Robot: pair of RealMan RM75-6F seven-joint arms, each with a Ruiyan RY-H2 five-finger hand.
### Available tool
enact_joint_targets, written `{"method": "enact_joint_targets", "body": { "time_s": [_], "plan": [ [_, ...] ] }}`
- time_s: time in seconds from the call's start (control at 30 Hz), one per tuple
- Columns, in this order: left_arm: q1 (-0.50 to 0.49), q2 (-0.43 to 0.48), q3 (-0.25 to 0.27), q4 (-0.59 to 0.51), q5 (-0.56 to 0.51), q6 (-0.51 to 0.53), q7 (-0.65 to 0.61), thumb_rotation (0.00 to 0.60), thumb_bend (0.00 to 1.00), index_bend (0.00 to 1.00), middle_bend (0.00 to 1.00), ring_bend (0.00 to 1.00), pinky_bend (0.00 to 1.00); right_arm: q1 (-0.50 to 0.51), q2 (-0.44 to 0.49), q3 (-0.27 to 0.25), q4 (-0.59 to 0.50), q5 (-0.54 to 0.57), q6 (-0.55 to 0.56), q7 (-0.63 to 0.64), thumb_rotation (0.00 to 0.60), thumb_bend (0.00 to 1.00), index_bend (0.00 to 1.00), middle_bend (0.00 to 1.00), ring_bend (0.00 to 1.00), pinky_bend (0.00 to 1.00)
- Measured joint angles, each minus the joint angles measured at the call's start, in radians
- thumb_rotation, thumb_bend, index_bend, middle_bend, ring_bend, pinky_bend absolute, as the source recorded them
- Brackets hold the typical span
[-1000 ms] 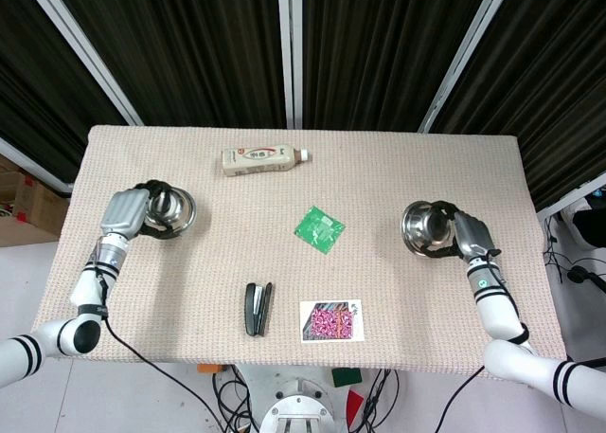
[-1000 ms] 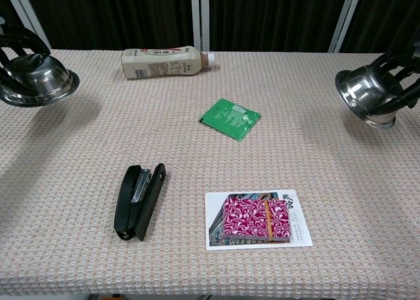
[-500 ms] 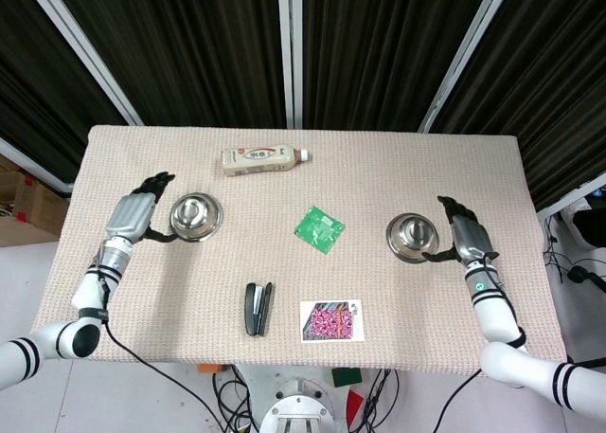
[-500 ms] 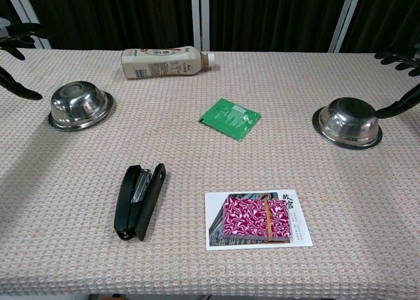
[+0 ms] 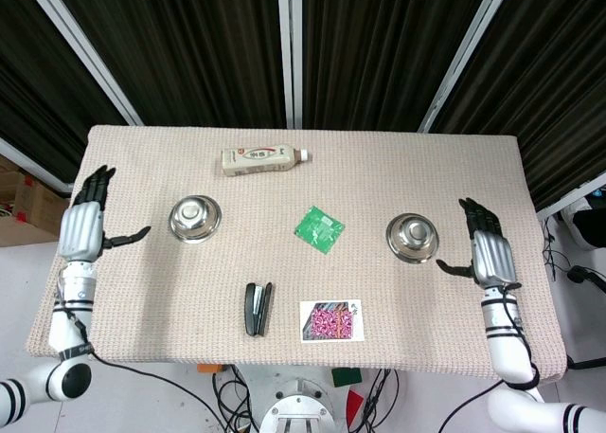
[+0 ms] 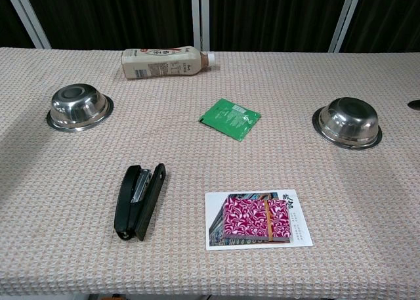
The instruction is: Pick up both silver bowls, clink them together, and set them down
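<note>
Head view: both silver bowls sit upside down on the table [image 5: 445, 158], base up. Left bowl [image 5: 195, 217] is on the left half, right bowl [image 5: 413, 238] on the right half, well apart, with the green packet [image 5: 318, 228] between them.

Left hand [image 5: 81, 226] is over the table near its left edge, fingers spread and pointing away from the robot, thumb stuck out toward the bowl, holding nothing. Right hand [image 5: 490, 252] is near the right edge, same pose mirrored, also empty, thumb aimed at its bowl.

Key relation: each bowl lies inboard of its own hand, on the thumb side, at roughly the same depth. Right hand is nearer its bowl than left hand is to its own. Bowls are round, so no long axis to line up with; approach angle is free. Judging from this, bowls are down and hands clear, so the task looks finished or at the release step.

Chest view: same two bowls, left [image 6: 79, 106] and right [image 6: 348, 121], rims flat on the cloth. Hands out of frame, except maybe a dark tip at the right edge, which I can't identify.

Other items: beige bottle [image 5: 265, 158] lying on its side at the back, label has red print, too small to read. Black stapler [image 6: 139, 200] near the front. Postcard [image 6: 258, 218] carries a pink patterned wallet; characters on its corner aren't legible.
</note>
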Motion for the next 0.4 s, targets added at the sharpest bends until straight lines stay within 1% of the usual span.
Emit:
{"method": "enact_joint_targets", "body": {
  "time_s": [0.1,0.17,0.23,0.3,0.4],
  "plan": [
    [0.093,-0.020,0.056,-0.054,0.058,0.126,0.049,0.445,0.00,0.00,0.01,0.00,0.16,-0.061,-0.027,-0.061,0.032,-0.090,0.087,-0.043,0.600,0.00,0.00,0.00,0.00,0.00],
    [0.151,-0.036,0.100,-0.091,0.095,0.191,0.098,0.443,0.00,0.00,0.01,0.00,0.16,-0.101,-0.035,-0.094,0.050,-0.124,0.124,-0.089,0.600,0.00,0.00,0.00,0.00,0.00],
    [0.187,-0.051,0.136,-0.115,0.124,0.228,0.141,0.443,0.00,0.00,0.01,0.00,0.15,-0.141,-0.038,-0.117,0.065,-0.142,0.154,-0.129,0.600,0.00,0.00,0.00,0.00,0.00],
    [0.223,-0.068,0.172,-0.140,0.163,0.261,0.191,0.446,0.00,0.00,0.01,0.00,0.15,-0.168,-0.038,-0.130,0.075,-0.153,0.170,-0.147,0.600,0.00,0.00,0.00,0.00,0.00],
    [0.250,-0.077,0.195,-0.163,0.189,0.272,0.224,0.445,0.00,0.00,0.01,0.00,0.15,-0.190,-0.037,-0.138,0.084,-0.166,0.165,-0.143,0.600,0.00,0.00,0.00,0.00,0.00]
  ]
}}
